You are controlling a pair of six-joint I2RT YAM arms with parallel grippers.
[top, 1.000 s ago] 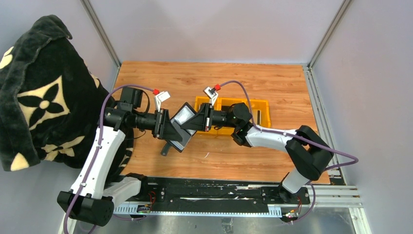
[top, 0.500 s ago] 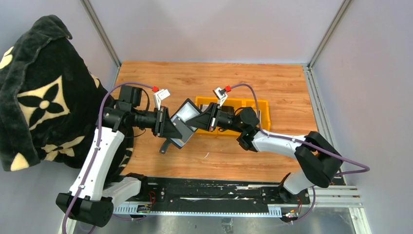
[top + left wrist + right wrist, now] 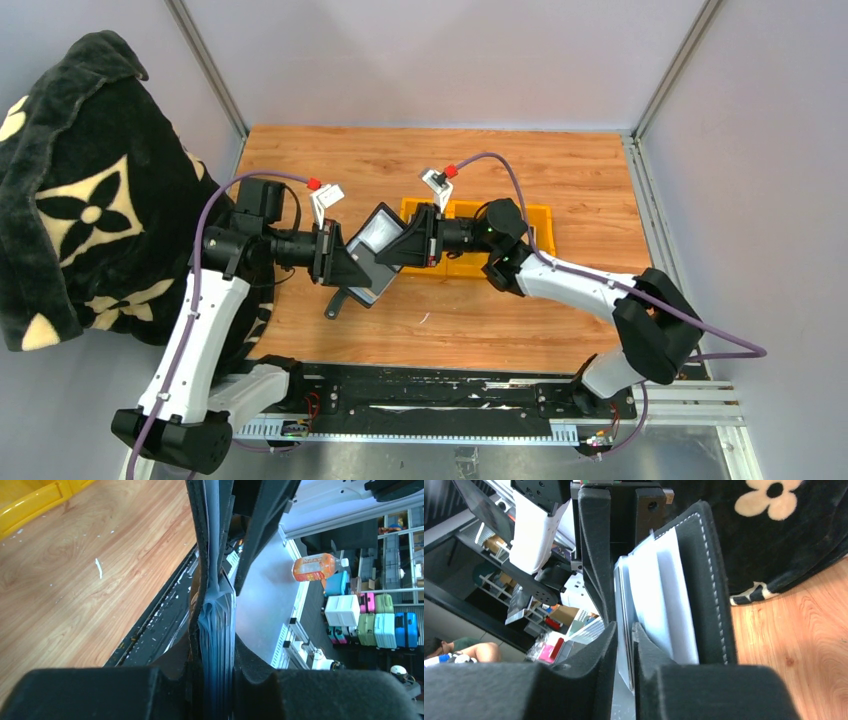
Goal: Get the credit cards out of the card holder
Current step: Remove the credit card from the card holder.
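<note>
The card holder is up off the table, held in the air between your two arms just left of the middle of the workspace. It is tilted, its open end pointing up and away from you, and its strap tab hangs down at the lower left.

Your left gripper is clamped on the card holder. In the left wrist view the black leather runs edge-on between the fingers, with the stack of card edges pressed in the middle.

The credit cards are inside the holder, and a silvery-white clear plastic sleeve shows within its black edge at the top, toward the right arm.

Your right gripper meets the holder from the right. In its wrist view the fingers stand close together with only a narrow slot between them, and one thin grey card edge sits in that slot. You cannot tell whether they press on it or only flank it. The wider white sleeves lie just to the right of that slot, against the stitched leather wall.

Behind the right gripper a yellow bin sits on the table. A black blanket with cream flowers is draped at the far left, well apart from the holder.
</note>
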